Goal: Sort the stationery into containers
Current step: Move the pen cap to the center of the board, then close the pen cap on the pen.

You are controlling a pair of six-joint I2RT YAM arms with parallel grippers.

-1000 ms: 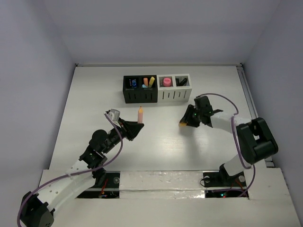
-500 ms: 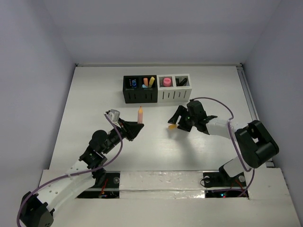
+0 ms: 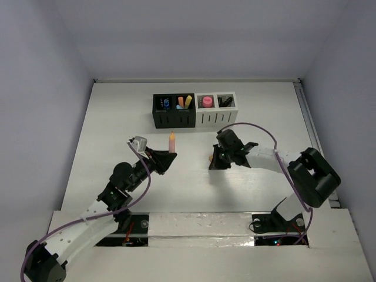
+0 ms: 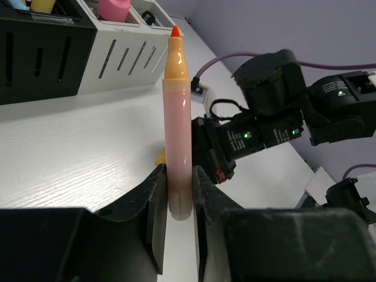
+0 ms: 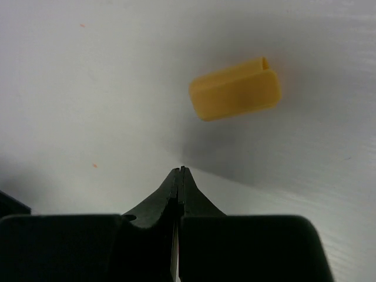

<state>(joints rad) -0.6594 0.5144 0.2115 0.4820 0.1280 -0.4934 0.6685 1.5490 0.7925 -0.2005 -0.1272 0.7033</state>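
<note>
My left gripper (image 3: 167, 157) is shut on an upright pale-orange marker (image 3: 171, 141) with an orange tip, held above the table in front of the containers. In the left wrist view the marker (image 4: 177, 129) stands between the jaws of the left gripper (image 4: 178, 179). My right gripper (image 3: 216, 163) is shut and empty, low over the table. A small yellow cap (image 5: 235, 88) lies on the table just ahead of the right gripper's closed tips (image 5: 181, 170), apart from them. The cap also shows in the top view (image 3: 211, 158). Two black containers (image 3: 173, 119) and two white containers (image 3: 216, 117) stand in a row at the back.
The black containers hold a blue piece (image 3: 166, 103) and orange and yellow pieces (image 3: 184, 101). The white ones hold a pink piece (image 3: 206, 101) and a dark item (image 3: 224, 101). White walls close the table at the back and sides.
My right gripper has swept left across the table, and the yellow cap has moved left with it. My left gripper with the marker has shifted slightly left.
</note>
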